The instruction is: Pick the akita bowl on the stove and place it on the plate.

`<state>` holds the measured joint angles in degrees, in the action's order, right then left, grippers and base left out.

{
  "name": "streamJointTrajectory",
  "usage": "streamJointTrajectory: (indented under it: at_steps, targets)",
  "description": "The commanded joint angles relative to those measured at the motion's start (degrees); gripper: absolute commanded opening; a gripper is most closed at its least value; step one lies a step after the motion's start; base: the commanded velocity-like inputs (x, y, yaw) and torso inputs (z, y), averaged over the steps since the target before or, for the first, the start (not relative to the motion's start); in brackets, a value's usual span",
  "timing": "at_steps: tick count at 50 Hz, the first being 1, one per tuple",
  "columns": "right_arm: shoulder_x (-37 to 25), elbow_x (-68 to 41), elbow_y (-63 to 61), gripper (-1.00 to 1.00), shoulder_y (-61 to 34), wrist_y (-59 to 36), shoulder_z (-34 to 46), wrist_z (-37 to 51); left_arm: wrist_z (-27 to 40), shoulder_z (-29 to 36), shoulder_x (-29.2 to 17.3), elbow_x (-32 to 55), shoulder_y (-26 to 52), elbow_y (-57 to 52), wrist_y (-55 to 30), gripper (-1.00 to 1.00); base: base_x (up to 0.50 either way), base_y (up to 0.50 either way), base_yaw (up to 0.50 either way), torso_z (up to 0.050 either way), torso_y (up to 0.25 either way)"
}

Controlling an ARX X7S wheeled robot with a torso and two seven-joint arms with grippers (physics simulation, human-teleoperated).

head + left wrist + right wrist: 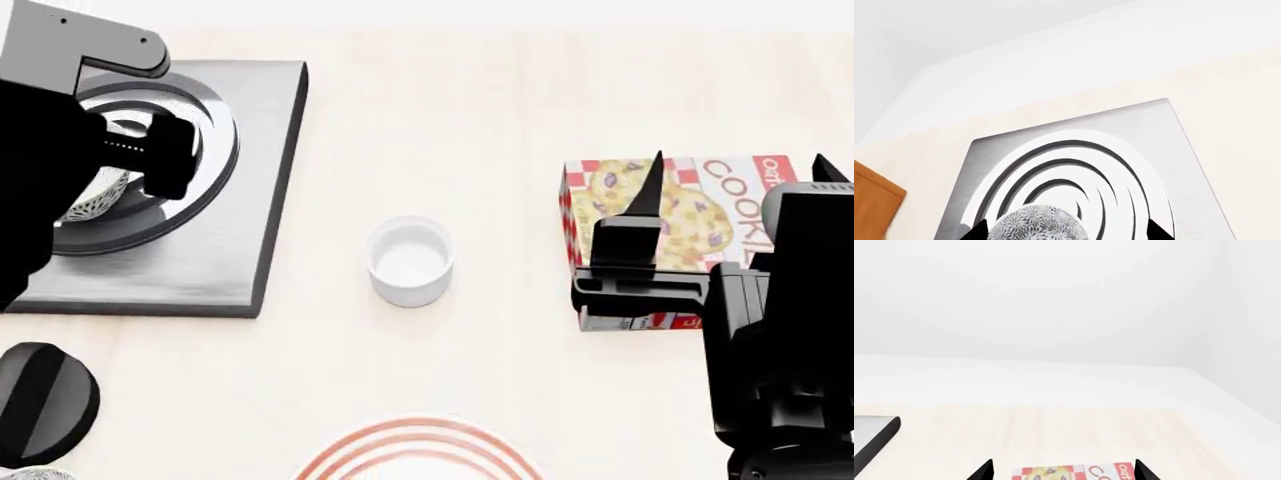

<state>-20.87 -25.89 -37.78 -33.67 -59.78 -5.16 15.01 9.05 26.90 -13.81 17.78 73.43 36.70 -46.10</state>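
The akita bowl [1037, 225], white with a dense grey-black floral speckle, sits on the ring burner of the stove [1147, 130]. In the head view the bowl [96, 200] shows only as a sliver under my left arm. My left gripper [1067, 232] is open and straddles the bowl, which lies nearer one fingertip [977, 231] than the other. The plate [418, 448], white with red rings, peeks in at the near edge of the head view. My right gripper [737, 180] hangs open above the cookie box with nothing in it.
A plain white cup [410, 260] stands between the stove and a cookie box [667, 225]. The black knob [40, 400] lies near the stove's front corner. A speckled edge [27, 473] shows at the bottom left. A wooden panel [874, 200] stands beside the counter.
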Motion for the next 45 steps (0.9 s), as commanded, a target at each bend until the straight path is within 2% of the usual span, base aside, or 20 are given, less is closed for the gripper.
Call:
streamJointTrajectory:
  at_steps: [1,45]
  targets:
    - [-0.13,-0.33,-0.29,1.00,0.00,-0.25,0.01,0.29,0.43,0.25,-0.30,0.01,-0.56,-0.33,-0.79,1.00,0.00,0.00,0.00,0.000,0.000]
    - [-0.60,-1.15,-0.30,1.00,0.01,-0.09,0.24,1.11,0.97,1.59,-1.38,-0.05,-3.77,-0.43,-1.65,1.00,0.00,0.00,0.00,0.000,0.000]
